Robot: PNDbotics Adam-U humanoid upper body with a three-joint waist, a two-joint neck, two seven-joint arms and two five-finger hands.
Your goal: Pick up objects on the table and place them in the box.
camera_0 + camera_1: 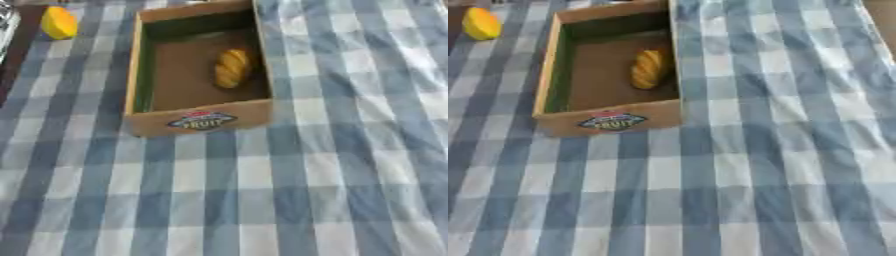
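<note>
I am looking down on a table [350, 190] that is wearing a blue and white checked cloth, which is filling nearly the whole view. Neither of my hands is showing in either eye view, so I cannot tell whether their fingers are apart, together, or clamped on anything, and I have no hand to place things against; I am giving places within the view instead.

The cardboard box [199, 120] is sitting open-topped in the upper middle of the cloth, slightly left of centre, with a printed fruit label [202, 120] facing me on its near wall. Its inside floor is looking brown, with a green tint along the left inner wall.

Inside the box, a yellow-orange oblong object [232, 68] with ridged bands, shaped like a small loaf, is lying on the floor against the right-hand wall, roughly midway along it.

Outside the box, well off to its left near the top left corner, a smaller yellow rounded object [59, 22] is resting at the cloth's edge, where a dark surface [19, 45] is showing beside it.
</note>
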